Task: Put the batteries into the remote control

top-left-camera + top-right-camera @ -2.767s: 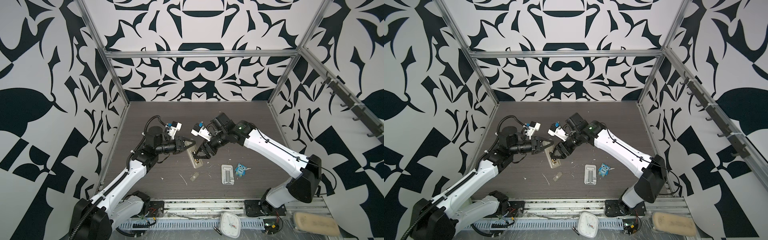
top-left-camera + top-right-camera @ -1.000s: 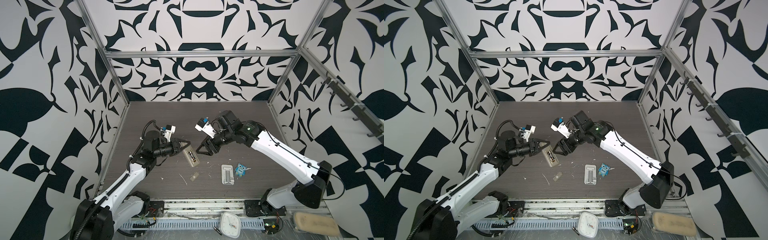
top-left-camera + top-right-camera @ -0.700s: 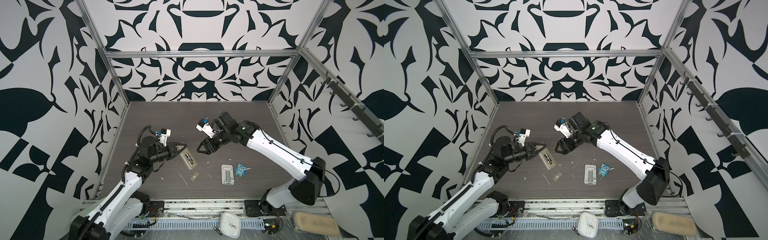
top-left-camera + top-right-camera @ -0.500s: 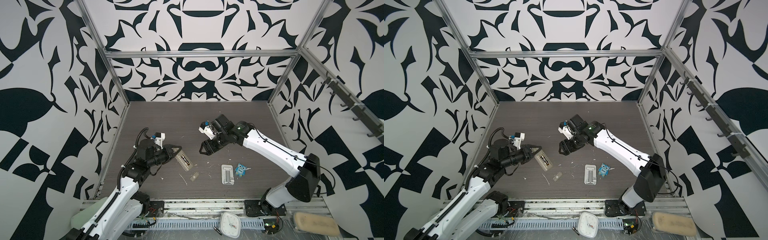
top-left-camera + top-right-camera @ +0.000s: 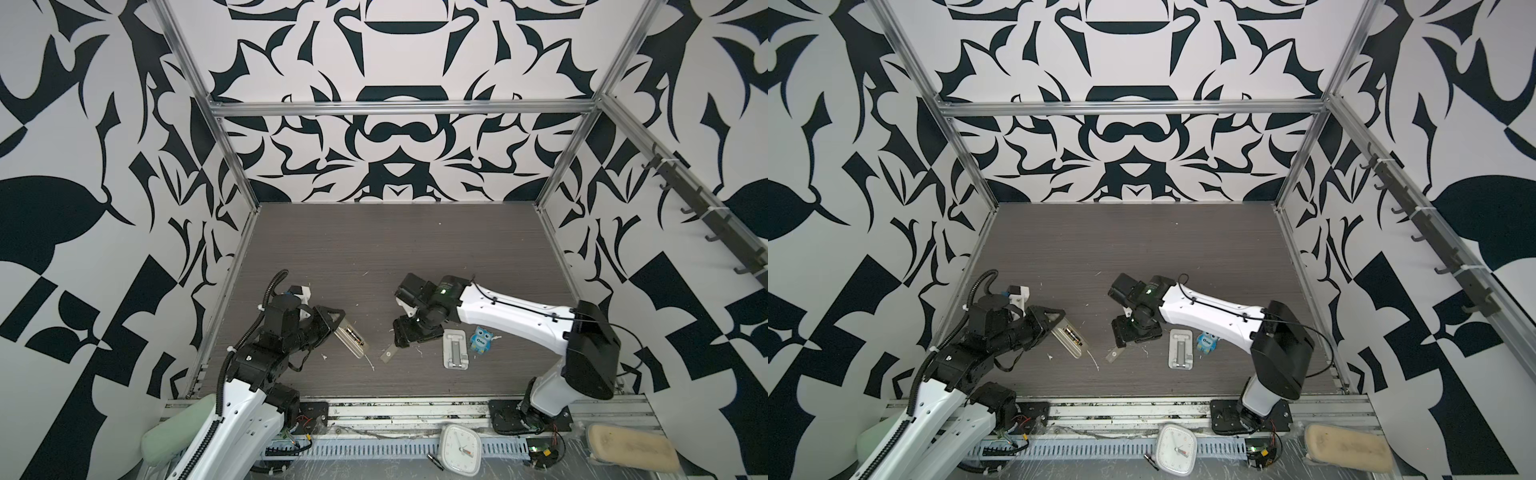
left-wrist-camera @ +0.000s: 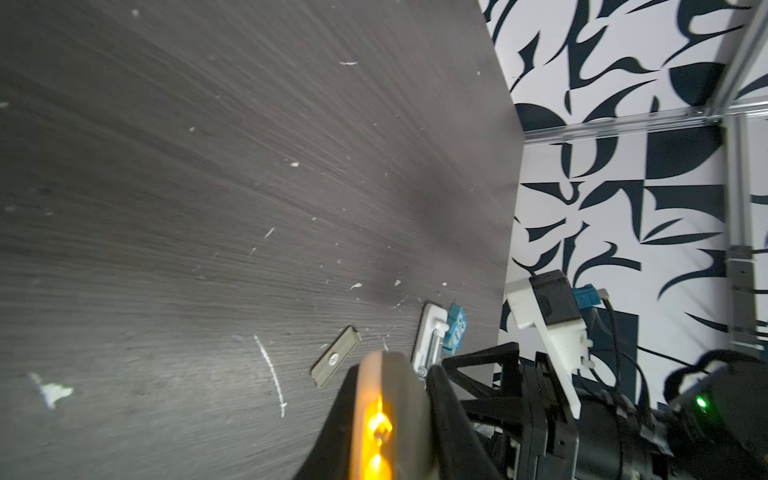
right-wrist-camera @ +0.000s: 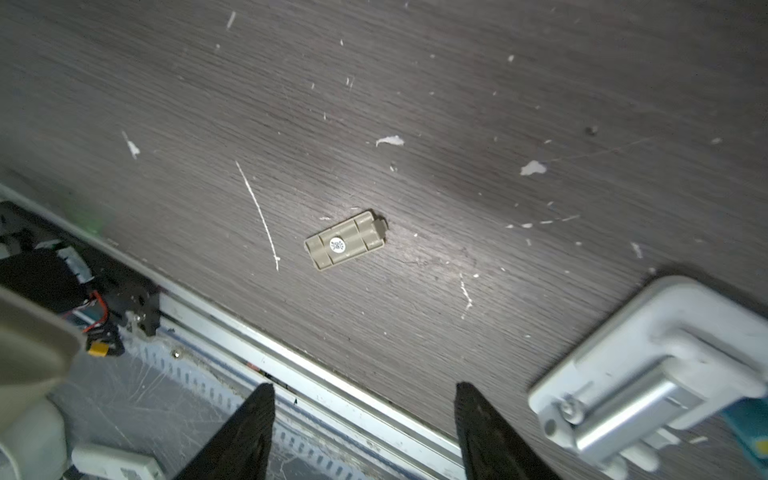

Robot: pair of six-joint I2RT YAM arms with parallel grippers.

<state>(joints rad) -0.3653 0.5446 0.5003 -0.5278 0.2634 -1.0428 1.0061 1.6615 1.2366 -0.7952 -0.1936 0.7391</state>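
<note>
The remote control [image 5: 351,338] [image 5: 1071,335] hangs over the left of the table with its beige back up. My left gripper [image 5: 336,322] [image 5: 1057,320] is shut on its near end. Two dark batteries [image 5: 1070,332] with gold marks lie in its open bay. In the left wrist view the remote control [image 6: 388,399] sits between the dark jaws, glowing orange. My right gripper [image 5: 405,337] [image 7: 363,415] is open and empty. It hovers just above a small beige cover [image 5: 388,354] [image 7: 345,245] that lies flat on the table.
A silvery slotted stand [image 5: 456,348] [image 7: 648,365] and a blue owl toy [image 5: 482,338] lie right of the cover. A white clock [image 5: 460,455] and a beige pad [image 5: 631,451] lie beyond the front rail. White scraps litter the dark table [image 5: 395,249].
My left arm has drawn back to the left and front with the remote. My right gripper has dropped towards the front, over the beige cover, and its jaws are still just as open.
</note>
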